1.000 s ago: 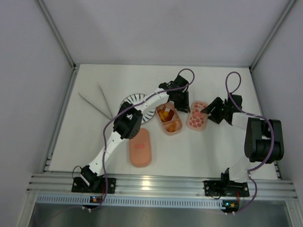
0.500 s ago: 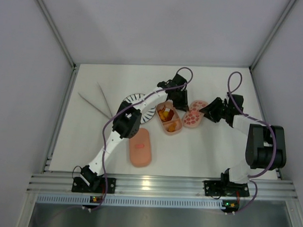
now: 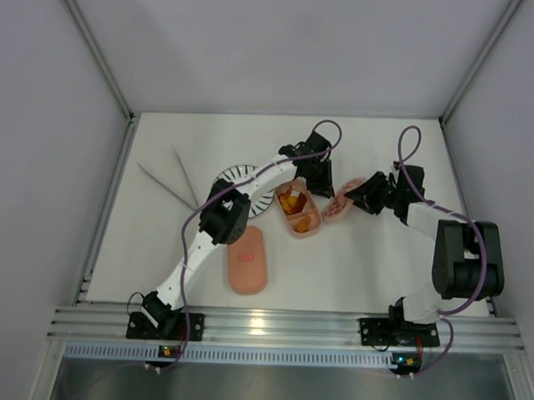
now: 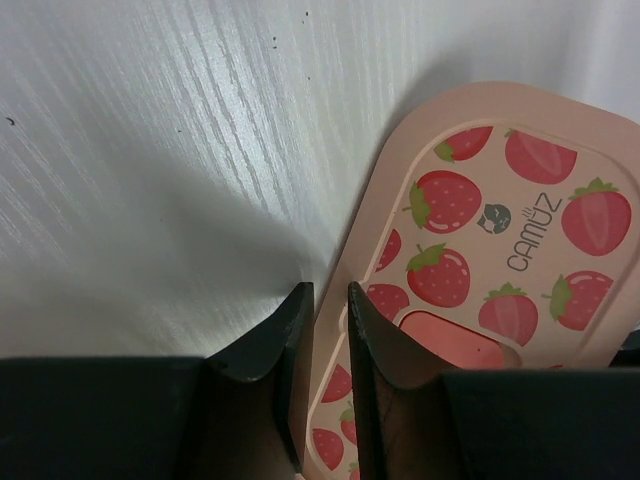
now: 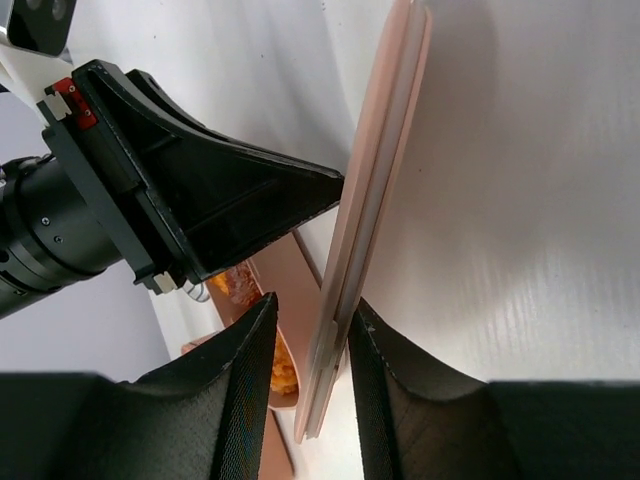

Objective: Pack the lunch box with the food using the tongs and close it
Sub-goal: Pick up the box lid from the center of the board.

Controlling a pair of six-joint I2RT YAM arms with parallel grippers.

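Observation:
A salmon-pink tray of the lunch box (image 3: 308, 226) holds orange and brown food (image 3: 292, 202) at mid-table. My left gripper (image 3: 320, 179) is down at the table at its far end. Its jaws (image 4: 330, 291) stand a narrow gap apart, over the left rim of the strawberry lid (image 4: 500, 230), with nothing seen between them. The strawberry lid (image 3: 344, 205) is tipped up on edge beside the tray. My right gripper (image 3: 357, 196) straddles it. In the right wrist view the lid (image 5: 375, 170) rests against one finger of that gripper (image 5: 314, 300), and a gap remains at the other. The tongs (image 3: 173, 181) lie far left.
A plain pink lid (image 3: 247, 259) with a small red mark lies flat near the front, beside the left arm. A white plate with black stripes (image 3: 235, 175) sits left of the tray, partly under that arm. Grey walls enclose the table.
The strawberry lid went from lying flat to standing on edge, nearer the tray. My right gripper moved left with it and narrowed its jaws. The left arm held still.

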